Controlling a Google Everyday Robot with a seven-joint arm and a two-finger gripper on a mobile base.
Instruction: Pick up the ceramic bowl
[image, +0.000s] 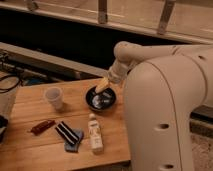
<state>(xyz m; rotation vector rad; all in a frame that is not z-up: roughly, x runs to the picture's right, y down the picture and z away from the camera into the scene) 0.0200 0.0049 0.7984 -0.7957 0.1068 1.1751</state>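
The ceramic bowl (101, 99) is a round shallow glossy black bowl with pale marks inside. It sits on the wooden table (30, 150) near its right side, close to my white body. My gripper (102, 86) hangs on the arm that reaches down from the upper right. Its yellowish tip is over the bowl's far rim, at or just inside it.
A small white cup (54, 97) stands left of the bowl. A white bottle (95, 133) lies in front of the bowl. A black striped packet on a blue cloth (69, 135) and a red-brown bar (42, 127) lie front left. Cables (10, 82) sit far left.
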